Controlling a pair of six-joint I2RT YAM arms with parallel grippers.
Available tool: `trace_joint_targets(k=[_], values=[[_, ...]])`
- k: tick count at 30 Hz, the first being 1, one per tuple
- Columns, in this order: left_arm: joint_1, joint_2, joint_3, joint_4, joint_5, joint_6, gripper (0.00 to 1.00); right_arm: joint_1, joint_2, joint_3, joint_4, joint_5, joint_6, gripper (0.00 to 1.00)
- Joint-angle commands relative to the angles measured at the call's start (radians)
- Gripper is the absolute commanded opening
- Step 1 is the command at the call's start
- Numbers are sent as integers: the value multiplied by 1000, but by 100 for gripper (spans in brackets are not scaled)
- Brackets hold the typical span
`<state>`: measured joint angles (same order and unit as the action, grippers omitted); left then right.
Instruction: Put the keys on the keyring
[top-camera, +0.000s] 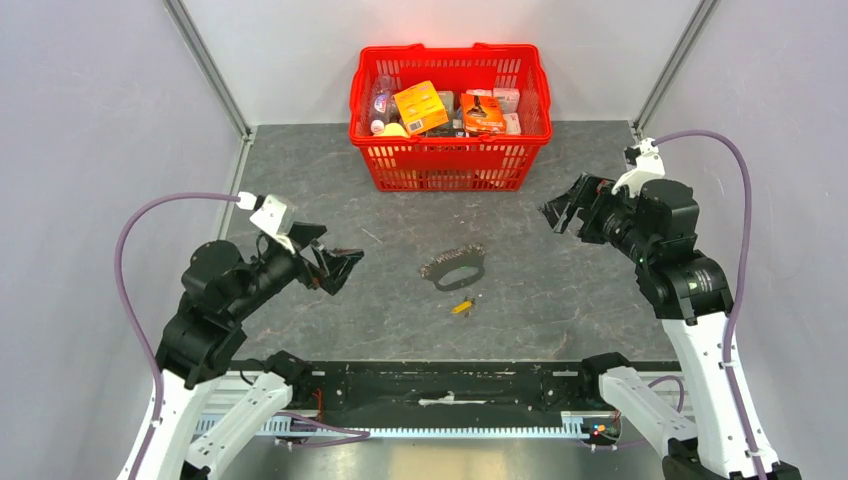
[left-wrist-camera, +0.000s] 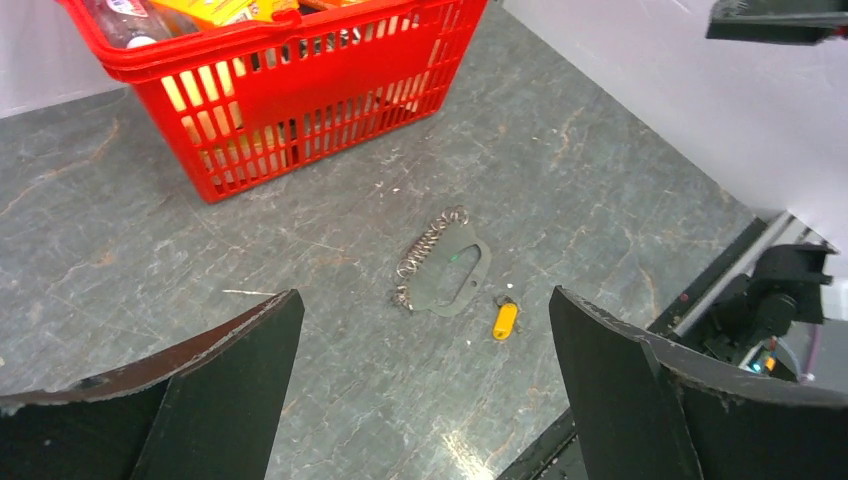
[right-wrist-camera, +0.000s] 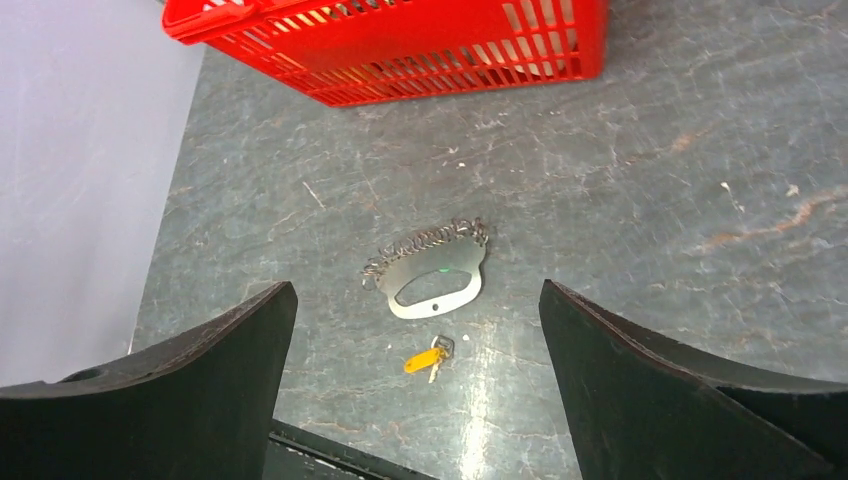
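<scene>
Table (top-camera: 330, 190): grey stone-patterned surface filling the middle of the top view; red basket (top-camera: 450, 160), packed with goods, stands at upper centre, well apart from the work. Left gripper (top-camera: 340, 268), at left of centre, and right gripper (top-camera: 562, 212), at right and slightly higher, both hang clear of the surface with fingers spread wide, holding nothing; each wrist view shows the task items framed between its 2 dark fingers. Keyring (right-wrist-camera: 420, 265): flat on the table at centre frame, grey metal with an oval opening and a coiled stretch along its upper edge; judged light, stiff and thin, likely to skate if pushed; the raised coil or an outer rim looks the best purchase. Yellow key (right-wrist-camera: 424, 360): just below the keyring, apart from it; judged very light and easily flicked away; the plastic head offers more grip than the slick metal blade. Green key: only a green speck (right-wrist-camera: 441, 267) shows on the keyring; identity cannot be confirmed.
</scene>
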<state>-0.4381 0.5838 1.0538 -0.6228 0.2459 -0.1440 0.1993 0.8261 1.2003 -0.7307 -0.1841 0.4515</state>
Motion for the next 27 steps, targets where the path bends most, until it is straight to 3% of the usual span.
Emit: trace_joint_targets(k=[1,7,12,18,27], values=[[-1,-25,-31,4,64,-8,100,-1,4,56,-86,61,4,99],[-1,94,-44,-29,180,-15,100,0,-5,-67,-20,-189,41,99],[-17,139,-57,-27,180,-22,100,-1,-43,-118,-38,-199,14,99],[-59,218,-61,-15,109,-62,100,1,-67,-179,-56,-222,14,99],[-260,403,-76,99,-129,-136,100,29,-69,-329,11,-232,52,99]])
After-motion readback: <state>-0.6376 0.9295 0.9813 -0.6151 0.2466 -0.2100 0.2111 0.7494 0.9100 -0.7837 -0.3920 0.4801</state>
